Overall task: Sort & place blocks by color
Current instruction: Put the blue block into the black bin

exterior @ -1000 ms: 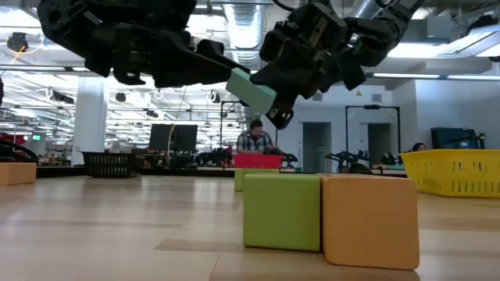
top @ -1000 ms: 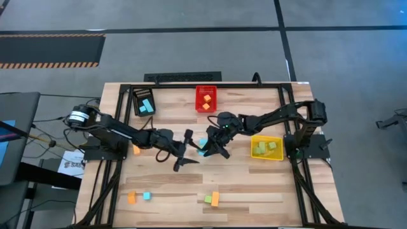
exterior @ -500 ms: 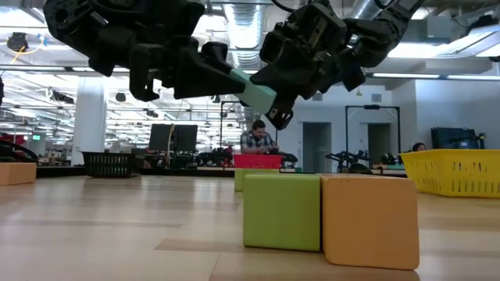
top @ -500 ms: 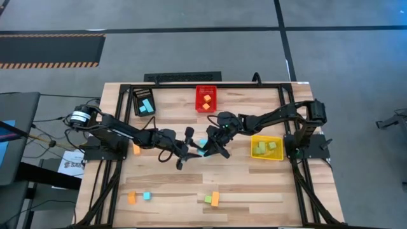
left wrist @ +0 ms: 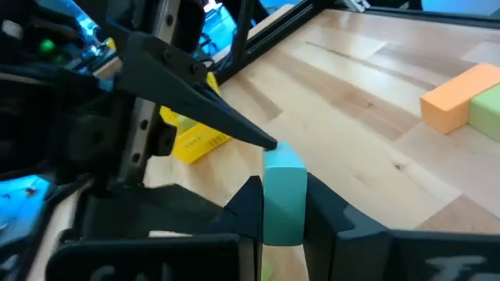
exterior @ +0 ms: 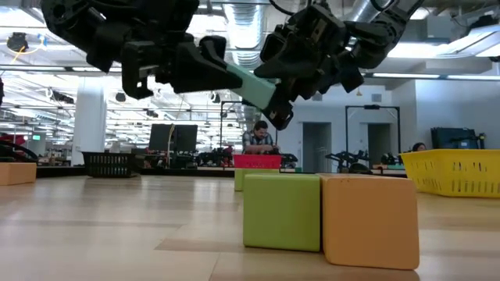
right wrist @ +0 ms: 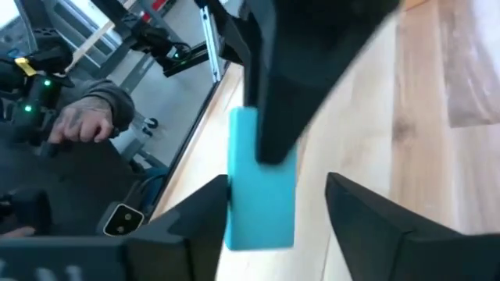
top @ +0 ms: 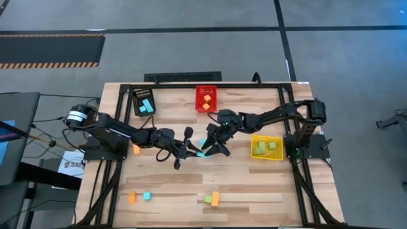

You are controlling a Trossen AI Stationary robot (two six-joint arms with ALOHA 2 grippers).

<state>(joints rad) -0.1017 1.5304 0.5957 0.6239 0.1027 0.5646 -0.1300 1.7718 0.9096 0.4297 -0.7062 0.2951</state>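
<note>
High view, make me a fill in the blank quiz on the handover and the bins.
1. The left tool is shut on a light ___ bar above the table.
2. The right tool at the same bar stands ___.
3. The yellow bin holds only ___ blocks.
4. The red bin holds two ___ cubes.

Missing words: blue; open; green; orange.

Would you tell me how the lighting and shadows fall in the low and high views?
Low view: ceiling lamps behind turn the left gripper and right gripper into dark shapes around the blue block; the green block and orange block cast a shadow on the table. High view: even light, no glare.
</note>
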